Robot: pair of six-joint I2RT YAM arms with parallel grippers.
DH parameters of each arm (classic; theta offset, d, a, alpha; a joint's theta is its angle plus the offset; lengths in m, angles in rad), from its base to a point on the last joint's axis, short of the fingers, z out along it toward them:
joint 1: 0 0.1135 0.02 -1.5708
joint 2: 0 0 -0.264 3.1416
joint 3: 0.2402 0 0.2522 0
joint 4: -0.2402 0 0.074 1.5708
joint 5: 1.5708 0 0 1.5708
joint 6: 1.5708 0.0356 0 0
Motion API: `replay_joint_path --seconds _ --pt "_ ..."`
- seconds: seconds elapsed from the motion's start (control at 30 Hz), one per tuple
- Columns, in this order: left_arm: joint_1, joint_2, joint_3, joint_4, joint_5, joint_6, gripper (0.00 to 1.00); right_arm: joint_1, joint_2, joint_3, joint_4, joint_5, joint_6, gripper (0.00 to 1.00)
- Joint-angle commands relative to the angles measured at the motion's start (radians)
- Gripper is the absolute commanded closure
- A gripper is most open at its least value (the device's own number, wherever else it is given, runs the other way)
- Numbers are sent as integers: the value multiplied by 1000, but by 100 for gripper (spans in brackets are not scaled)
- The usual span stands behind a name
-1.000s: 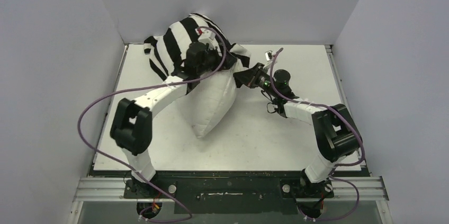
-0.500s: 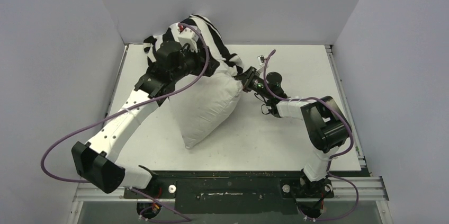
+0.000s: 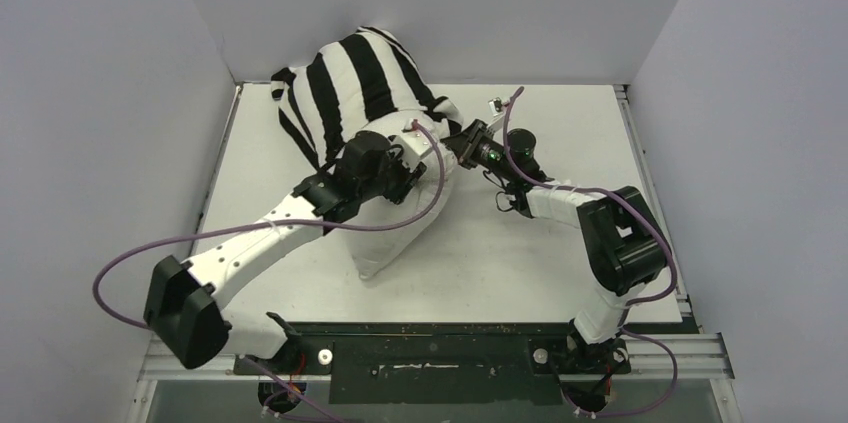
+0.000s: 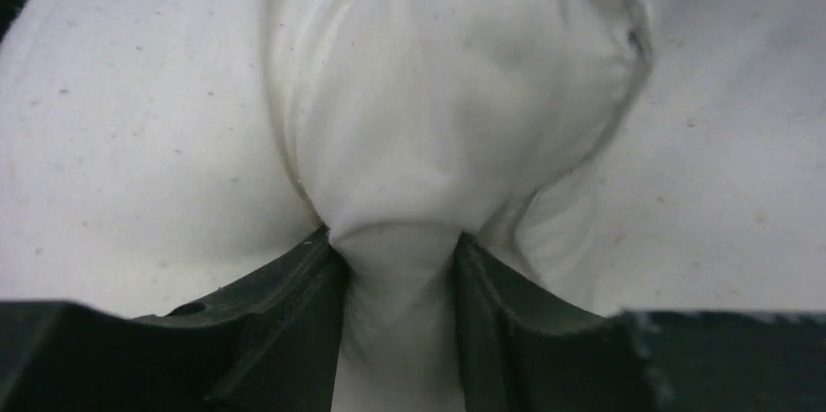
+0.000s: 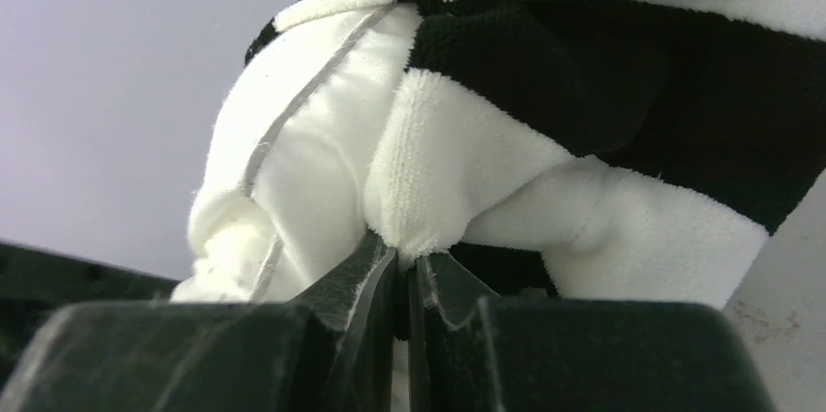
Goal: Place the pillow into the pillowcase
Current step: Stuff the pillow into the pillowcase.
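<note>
The black-and-white striped pillowcase bulges at the back of the table, with the pillow's upper part inside it. The off-white pillow sticks out of it toward the front. My left gripper lies across the pillow's exposed middle. In the left wrist view it is shut on a pinched fold of the pillow. My right gripper sits at the pillowcase's right edge. In the right wrist view it is shut on the fuzzy hem of the pillowcase.
The white table is walled in by pale panels at the left, back and right. Both arms' purple cables loop over the table. The black base rail runs along the near edge.
My left arm swung from the top of the pillowcase down onto the pillow's bare middle and pinched a fold. The right gripper kept its hold and shifted slightly.
</note>
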Motion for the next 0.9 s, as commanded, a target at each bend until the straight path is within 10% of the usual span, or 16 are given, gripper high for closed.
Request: replay_joint_path --seconds 0.0,0.17,0.7,0.87 --pt "144 164 5 266 81 -98 72 -21 -130 33 150 -99 -25 100" --pt "314 463 151 361 83 -249 83 -38 -260 -56 170 -215 -104 100" --pt "256 955 353 425 -180 -442 82 92 -391 -26 272 -513 -266 100" --pt "282 996 387 414 -248 -488 82 103 -478 23 -73 -591 -522 100"
